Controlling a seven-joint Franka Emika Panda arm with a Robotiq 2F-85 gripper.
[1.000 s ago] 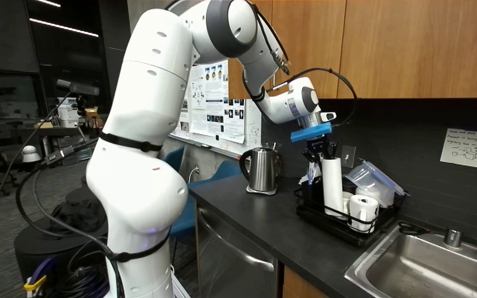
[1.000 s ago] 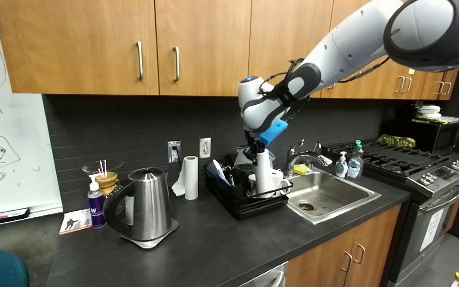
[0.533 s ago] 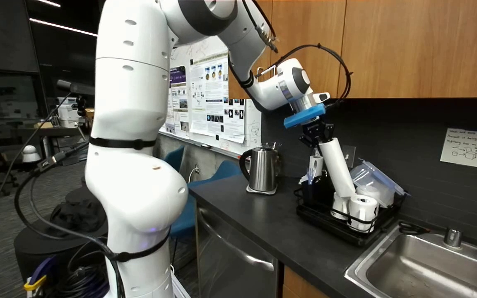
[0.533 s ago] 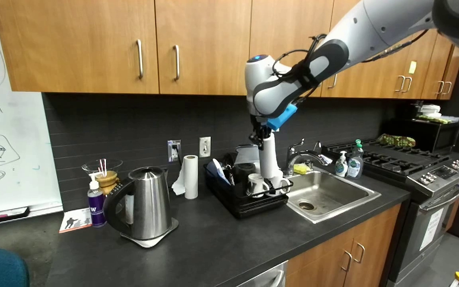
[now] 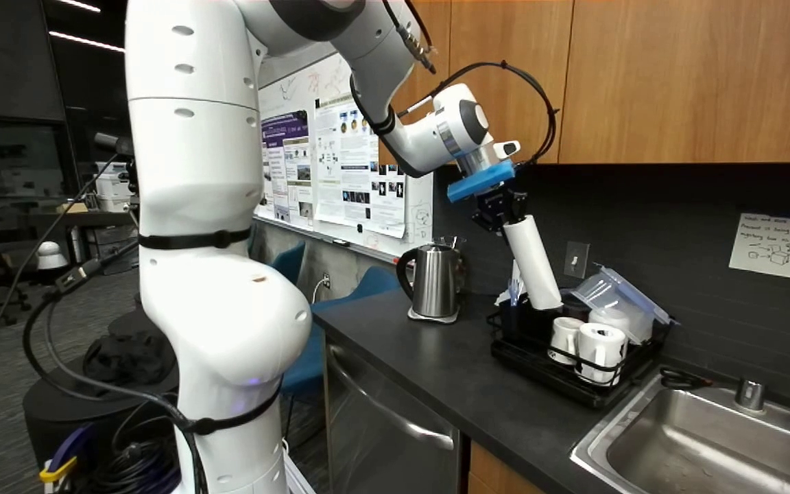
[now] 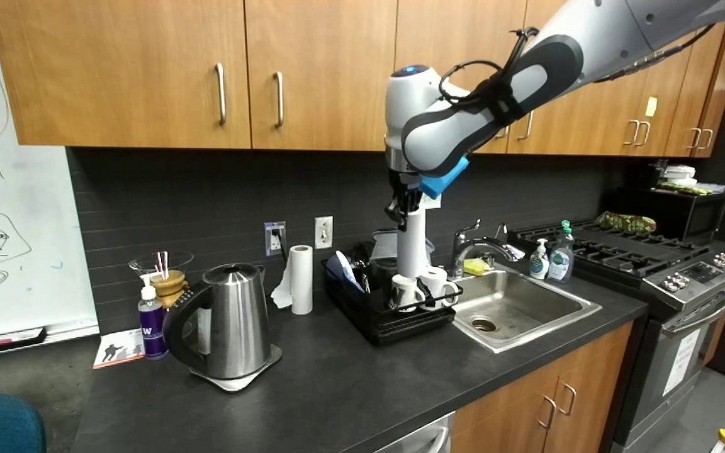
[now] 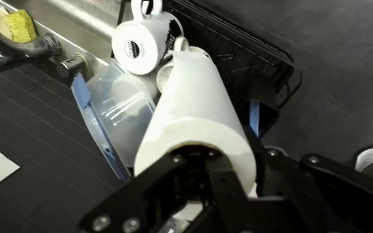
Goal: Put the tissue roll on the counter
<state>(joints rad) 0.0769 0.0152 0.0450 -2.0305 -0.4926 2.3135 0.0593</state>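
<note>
The tissue roll (image 5: 533, 264) is a plain white paper cylinder, tilted in an exterior view, its lower end raised over the black dish rack. It also shows in an exterior view (image 6: 411, 245) just above the mugs. In the wrist view the roll (image 7: 196, 94) points away from me with its round end near. My gripper (image 7: 227, 155) is shut on the roll's wall, with one finger inside the core and the other along the outside. The fingertips are hidden. The dark counter (image 5: 436, 363) shows in both exterior views (image 6: 343, 390).
The black dish rack (image 6: 394, 335) holds mugs (image 5: 601, 353), a clear container (image 5: 614, 295) and utensils. A steel kettle (image 6: 240, 321) stands on the counter, with another paper roll (image 6: 301, 283) near the wall. The sink (image 6: 513, 308) adjoins the rack; wooden cabinets (image 6: 325, 75) hang above.
My gripper has lifted the roll up out of the dish rack and tilted it, then moved it towards the kettle side in an exterior view. The mugs behind it are now uncovered.
</note>
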